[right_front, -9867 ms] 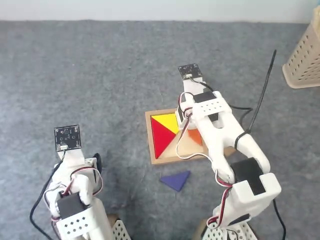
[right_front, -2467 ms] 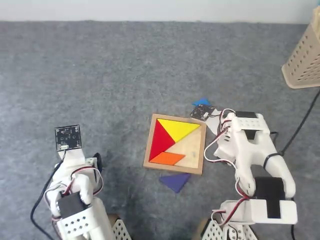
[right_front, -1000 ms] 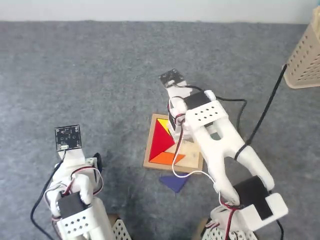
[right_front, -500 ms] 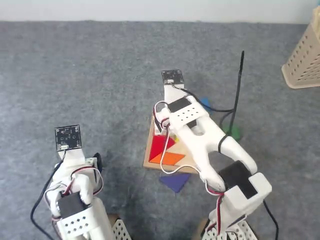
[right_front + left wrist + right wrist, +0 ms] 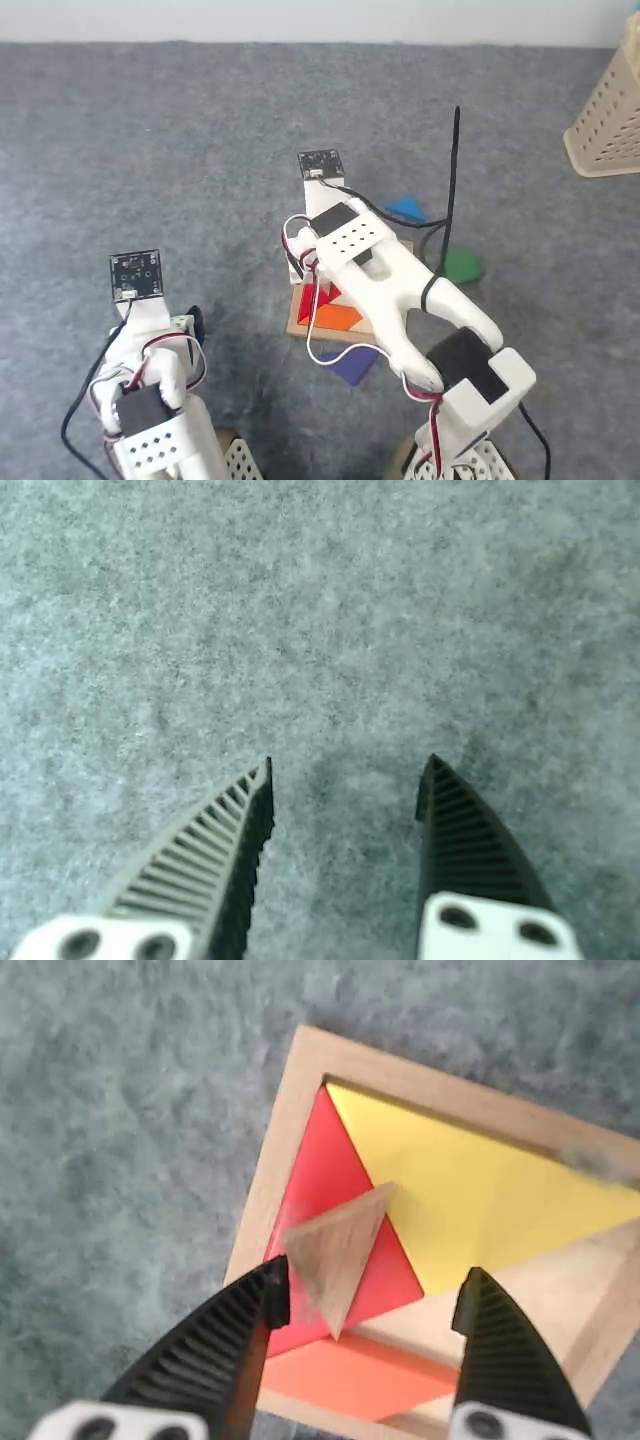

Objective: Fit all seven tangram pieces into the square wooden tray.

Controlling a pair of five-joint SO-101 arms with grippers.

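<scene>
The right gripper hangs over the tray with its jaws wide apart. The plain wooden triangle lies between them, close by one finger, on top of the red triangle in the tray. The tray's bare floor lies beyond the other finger, so the piece probably needs shifting that way. The left gripper, also spread open, is well apart from the tray.

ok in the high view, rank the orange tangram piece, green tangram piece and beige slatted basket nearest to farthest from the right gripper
1. Orange tangram piece, in the square wooden tray under the right gripper.
2. Green tangram piece, on the carpet right of the tray.
3. Beige slatted basket, far right corner.
</scene>
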